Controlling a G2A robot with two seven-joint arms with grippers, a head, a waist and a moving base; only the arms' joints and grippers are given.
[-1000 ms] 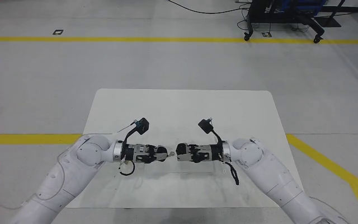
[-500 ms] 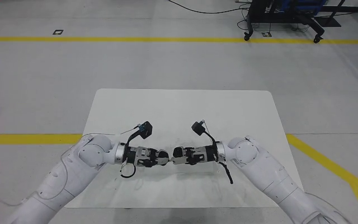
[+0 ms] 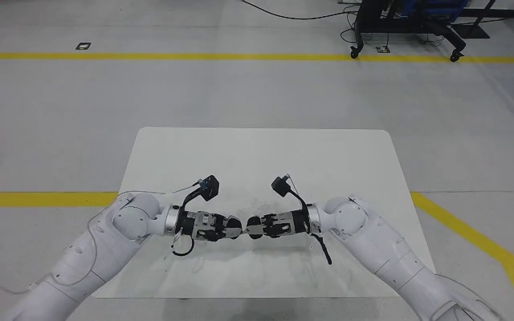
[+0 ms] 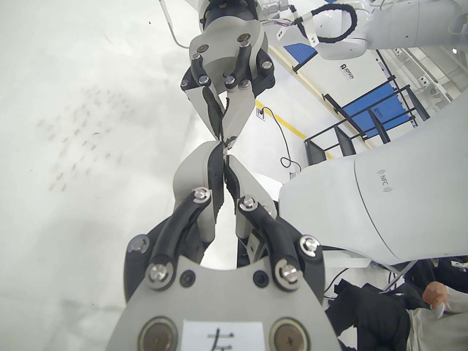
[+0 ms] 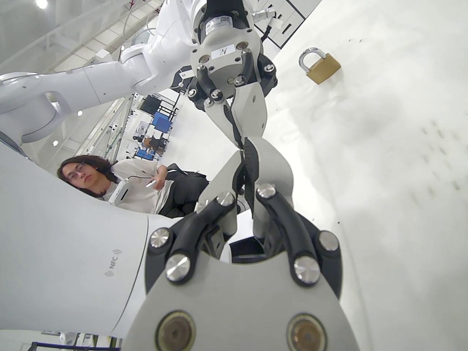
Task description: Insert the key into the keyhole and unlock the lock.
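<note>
My two grippers meet tip to tip above the front middle of the white table (image 3: 265, 152). The left gripper (image 3: 236, 226) (image 4: 222, 155) is shut, and a small silver sliver of the key (image 4: 224, 150) shows between its fingertips. The right gripper (image 3: 251, 225) (image 5: 242, 152) is shut too, its tips pressed onto the same spot from the opposite side. Most of the key is hidden by the pads. A brass padlock (image 5: 321, 65) with a silver shackle lies flat on the table, off to the side of the left arm.
Faint scuff marks (image 4: 76, 136) dot the table top beside the grippers. Yellow floor lines (image 3: 241, 56) run beyond the table, and a dark wheeled frame (image 3: 409, 24) stands far back right.
Both arms have drawn closer together and slightly toward the table's front edge. The small gap between the fingertips has closed, so the tips now touch.
</note>
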